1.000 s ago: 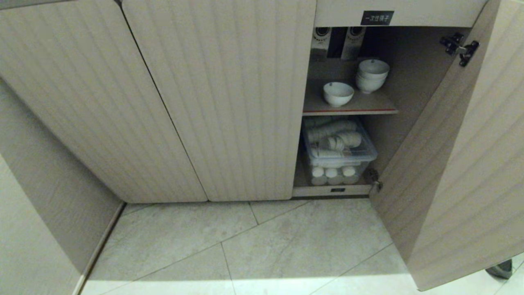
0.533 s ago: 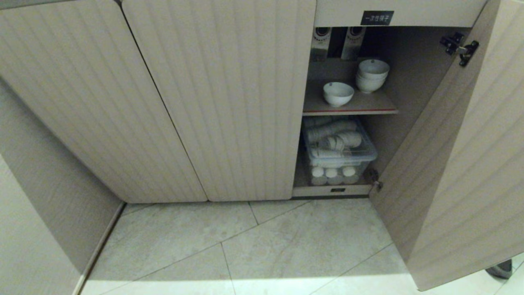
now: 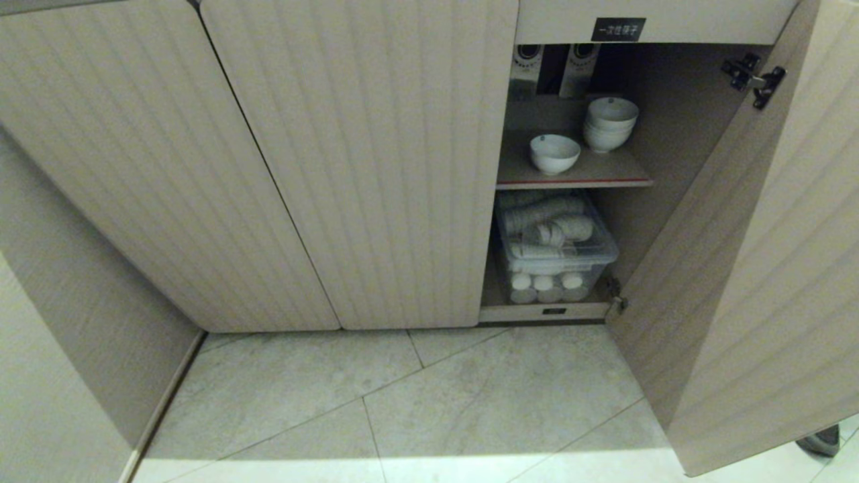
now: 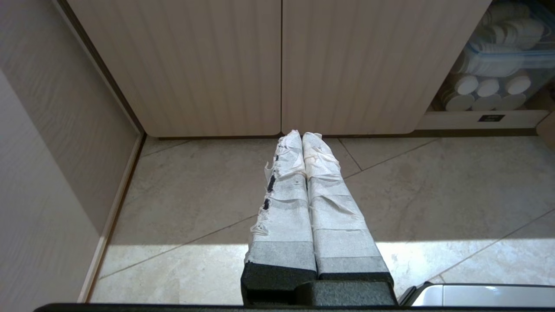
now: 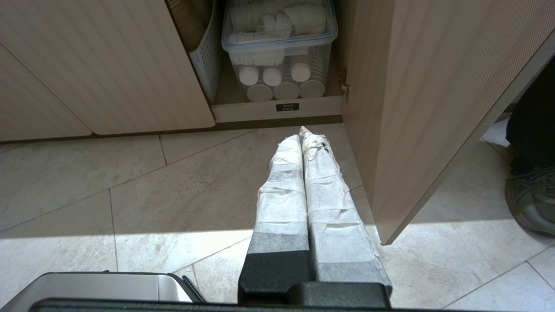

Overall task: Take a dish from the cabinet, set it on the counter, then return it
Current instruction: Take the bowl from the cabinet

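The dish [image 3: 554, 153], a small white bowl, stands alone on the brown red-edged shelf [image 3: 604, 176] inside the open cabinet [image 3: 362, 168]. Behind it to the right is a stack of like white bowls [image 3: 609, 123]. The cabinet's right door [image 3: 751, 268] stands swung open. The counter is out of view. Neither arm shows in the head view. My left gripper [image 4: 301, 135] is shut and empty, low over the floor before the closed doors. My right gripper [image 5: 301, 132] is also shut and empty, hanging over the floor in front of the open compartment, beside the open door [image 5: 416, 108].
A clear lidded bin [image 3: 553, 248] of white cups and lids fills the lower compartment. A white slatted basket [image 5: 206, 65] stands left of it. A person's shoe [image 5: 531, 199] rests on the tiled floor [image 3: 402, 402] beyond the open door. A side panel [image 3: 60, 335] closes the left.
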`<state>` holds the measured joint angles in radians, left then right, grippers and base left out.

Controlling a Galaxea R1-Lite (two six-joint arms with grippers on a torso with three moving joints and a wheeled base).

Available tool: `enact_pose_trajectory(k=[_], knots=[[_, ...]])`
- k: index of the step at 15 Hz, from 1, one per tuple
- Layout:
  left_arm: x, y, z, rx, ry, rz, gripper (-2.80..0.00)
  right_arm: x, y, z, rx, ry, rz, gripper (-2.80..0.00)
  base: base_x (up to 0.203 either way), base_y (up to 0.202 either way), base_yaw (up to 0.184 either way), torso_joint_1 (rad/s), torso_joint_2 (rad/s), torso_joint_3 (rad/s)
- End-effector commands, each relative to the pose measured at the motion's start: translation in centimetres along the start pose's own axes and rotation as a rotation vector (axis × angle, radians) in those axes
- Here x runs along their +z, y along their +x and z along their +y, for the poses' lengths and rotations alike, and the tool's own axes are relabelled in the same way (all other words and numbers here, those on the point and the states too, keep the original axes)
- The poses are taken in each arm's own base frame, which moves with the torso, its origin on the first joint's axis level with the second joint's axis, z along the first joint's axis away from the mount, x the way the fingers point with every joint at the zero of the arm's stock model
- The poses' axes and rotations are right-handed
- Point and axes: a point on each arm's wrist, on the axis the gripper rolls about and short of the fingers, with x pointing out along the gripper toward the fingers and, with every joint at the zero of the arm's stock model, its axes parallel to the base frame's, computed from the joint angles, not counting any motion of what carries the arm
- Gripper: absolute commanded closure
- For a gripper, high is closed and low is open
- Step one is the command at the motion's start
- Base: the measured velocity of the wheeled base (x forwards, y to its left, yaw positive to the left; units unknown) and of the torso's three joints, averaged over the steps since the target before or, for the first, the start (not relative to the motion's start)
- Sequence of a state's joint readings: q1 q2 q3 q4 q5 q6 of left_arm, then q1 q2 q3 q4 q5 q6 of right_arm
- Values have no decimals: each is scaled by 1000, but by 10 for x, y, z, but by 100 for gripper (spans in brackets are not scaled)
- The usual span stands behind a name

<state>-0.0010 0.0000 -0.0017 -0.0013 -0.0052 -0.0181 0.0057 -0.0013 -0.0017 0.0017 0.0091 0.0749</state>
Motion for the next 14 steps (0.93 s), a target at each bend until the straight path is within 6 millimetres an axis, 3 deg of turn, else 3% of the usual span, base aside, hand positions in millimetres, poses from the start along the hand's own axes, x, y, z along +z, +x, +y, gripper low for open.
enact_pose_trajectory(k=[1,3,14], knots=[[0,0,0,0,0,0,0,0,0,0,0,0,1,0,0,0,0,0,0,0],[0,0,0,1,0,0,0,0,0,0,0,0,1,0,60,0,-1,4,1,1],[0,0,0,0,-2,0,0,0,0,0,0,0,1,0,197,0,1,3,3,2]])
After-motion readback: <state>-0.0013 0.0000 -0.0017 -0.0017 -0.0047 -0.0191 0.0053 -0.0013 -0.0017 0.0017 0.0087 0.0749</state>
